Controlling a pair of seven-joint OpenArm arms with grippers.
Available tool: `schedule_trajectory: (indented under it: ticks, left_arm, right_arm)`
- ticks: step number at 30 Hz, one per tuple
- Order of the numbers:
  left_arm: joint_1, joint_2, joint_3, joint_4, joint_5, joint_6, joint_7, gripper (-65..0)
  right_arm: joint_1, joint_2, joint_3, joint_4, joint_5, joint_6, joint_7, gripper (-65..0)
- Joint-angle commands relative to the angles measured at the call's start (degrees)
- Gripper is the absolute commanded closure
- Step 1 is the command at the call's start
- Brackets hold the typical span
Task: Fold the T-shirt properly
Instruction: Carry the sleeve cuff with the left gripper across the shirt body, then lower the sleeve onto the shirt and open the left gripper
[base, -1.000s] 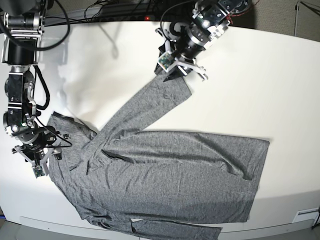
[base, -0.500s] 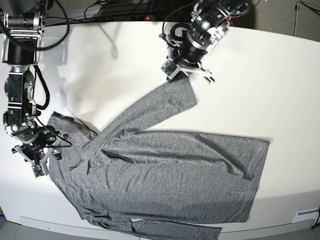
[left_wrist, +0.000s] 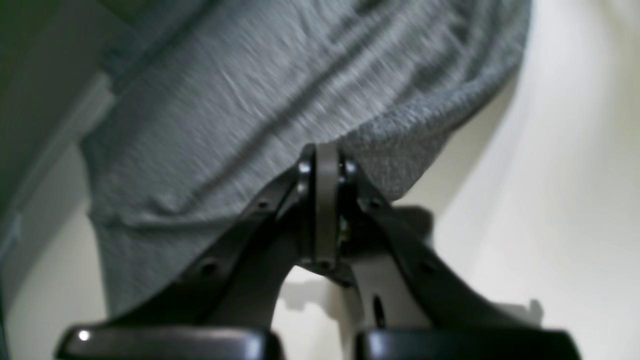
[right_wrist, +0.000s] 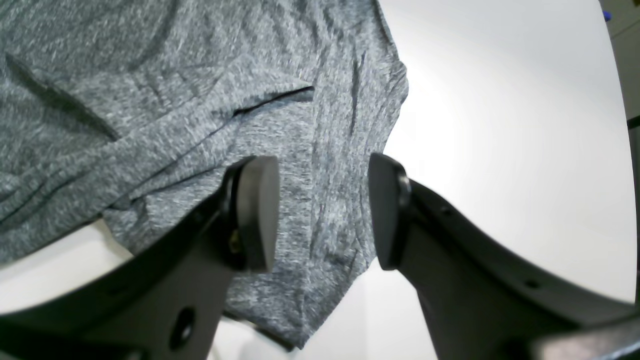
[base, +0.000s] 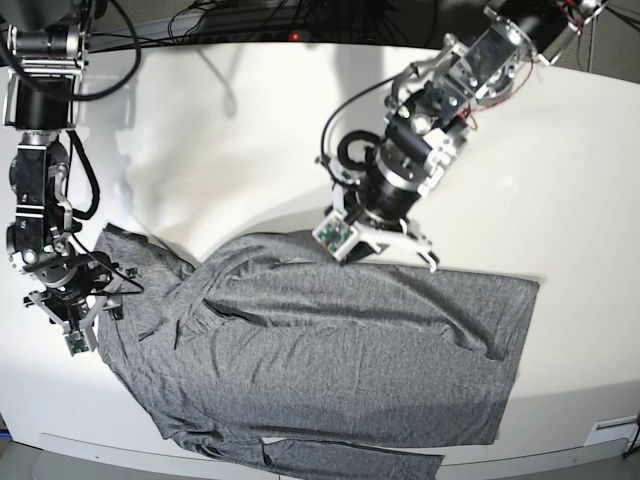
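The heather-grey T-shirt (base: 330, 350) lies spread flat on the white table (base: 560, 150), its hem toward the right. My left gripper (base: 383, 243) is shut on the end of the upper long sleeve (left_wrist: 390, 145) and holds it over the shirt's top edge, so the sleeve (base: 260, 252) lies along the body. In the left wrist view the jaws (left_wrist: 325, 160) pinch the fabric edge, blurred by motion. My right gripper (base: 105, 290) hovers open over the shoulder end at the left, and its fingers (right_wrist: 257, 215) straddle grey cloth (right_wrist: 150, 100) without touching it.
The other sleeve (base: 350, 465) hangs at the table's front edge. Black cables (base: 230, 20) run along the far edge. The right arm's column (base: 40, 150) stands at the left side. White tabletop (right_wrist: 500, 125) shows beside the shirt's shoulder.
My left gripper has shut on the sleeve end and carried it from the far middle of the table up over the shirt's top edge. The right arm has not moved.
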Motion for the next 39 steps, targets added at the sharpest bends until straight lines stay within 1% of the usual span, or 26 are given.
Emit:
schedule_trajectory:
  ticks: [1,4,9,12,16,21,24,28,30,31,33,34,39]
  left_arm:
    - [-2.12,-0.02,-0.11,1.11,0.44,0.42,-0.24,0.0]
    - [-5.86,-0.76,-0.13,1.11,0.39,0.42,2.08,0.0]
    - [-11.26,-2.71,-0.13,1.03,-0.48,0.42,2.56,0.0]
    - [-13.64,-4.15,-0.15,-0.04,-0.57,0.44,2.29,0.0]
    - [-17.51,-4.76,-0.15,-7.69,-0.81,0.48,0.63,0.0]
    - [-22.97,-4.44,-0.13,-19.34,-5.31,0.42,-0.74,0.0]
    - [-26.08,-4.33,-0.13,-24.09,-5.38,0.39,-2.12,0.0]
    - [-29.73,-4.33,-0.13,-29.31,-5.49,0.35,-2.51,0.0]
    - [-31.17,-4.33,-0.13,-31.93,-6.88,0.17,-2.91,0.0]
    - [-31.91,-4.31,-0.13,-33.29,-7.58,-0.35,-3.19,0.0]
    - [-32.94,-4.31,-0.13,-36.15,-8.39,-2.82,-3.58,0.0]
    - [-33.29,-4.31,-0.13,-37.62,-8.39,-3.52,-3.96,0.0]
    - [-33.59,-4.33,-0.13,-42.49,-8.46,-3.82,-5.88,0.0]
  right_arm:
    - [1.38,1.09,0.39,1.03,0.42,-0.70,0.79,-28.9]
    - [1.31,1.09,0.39,1.03,0.42,-0.70,-0.15,-28.9]
    - [1.27,1.09,0.39,1.03,0.42,-0.94,-0.28,-28.9]
    - [1.27,1.11,0.39,1.03,0.44,-3.67,0.42,-28.9]
    - [1.25,1.09,0.39,1.03,0.39,-4.07,0.24,-28.9]
    - [1.25,1.09,0.39,1.03,0.42,-4.07,0.28,-28.9]
    - [1.25,1.09,0.39,1.03,0.44,-4.07,0.59,-28.9]
    - [1.25,1.09,0.39,1.03,0.44,-4.07,0.57,-28.9]
    - [1.25,1.09,0.39,1.03,0.42,-4.07,0.57,-28.9]
    - [1.25,1.09,0.39,1.03,0.42,-4.07,0.57,-28.9]
    - [1.25,1.09,0.39,1.03,0.44,-4.07,0.59,-28.9]
    - [1.25,1.09,0.39,1.03,0.46,-4.07,0.59,-28.9]
    - [1.25,1.09,0.39,1.03,1.44,-4.07,0.96,-28.9]
